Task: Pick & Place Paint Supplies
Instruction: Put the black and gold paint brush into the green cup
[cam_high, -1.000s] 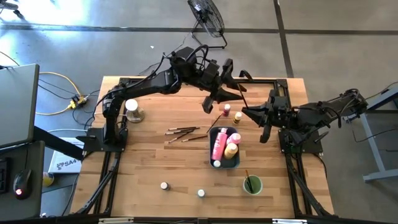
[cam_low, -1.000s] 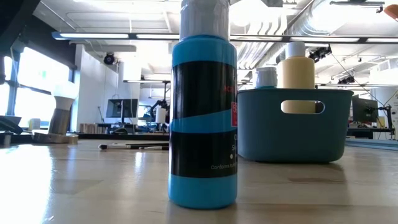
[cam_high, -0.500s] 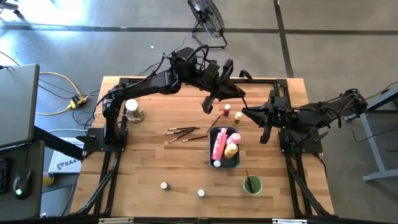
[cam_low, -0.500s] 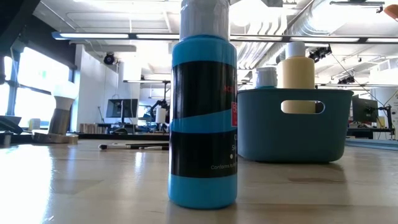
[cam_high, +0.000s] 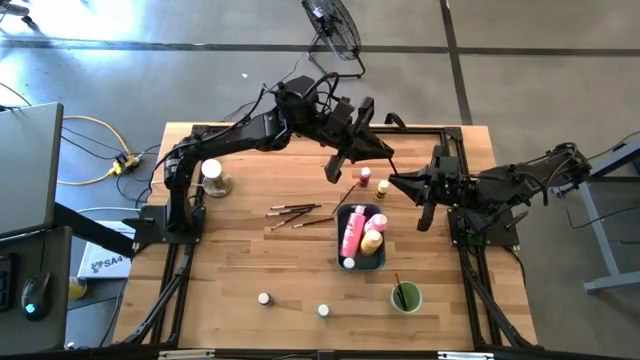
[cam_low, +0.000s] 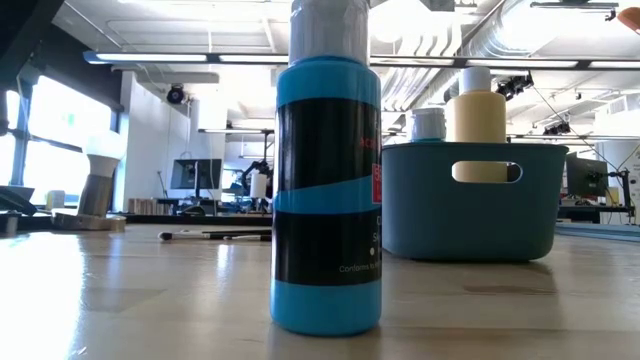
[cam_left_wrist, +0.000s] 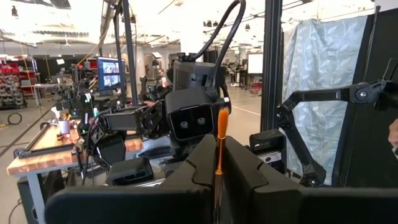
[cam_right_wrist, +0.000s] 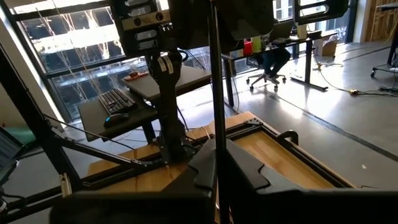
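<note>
My left gripper (cam_high: 372, 143) and right gripper (cam_high: 397, 181) are raised by the far edge, both pinched on one brush (cam_left_wrist: 219, 146) passing between them. Below sit a pink jar (cam_high: 364, 174) and yellow jar (cam_high: 382, 187); the tray (cam_high: 343, 216) of bottles, more brushes (cam_high: 294, 211) and a cup (cam_high: 406, 297) lie nearer

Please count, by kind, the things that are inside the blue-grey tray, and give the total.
Pink squeeze bottle: 1
Light-pink round bottle: 1
Yellow squeeze bottle: 1
Small white-capped jar: 1
Total inside the blue-grey plastic tray: 4
</note>
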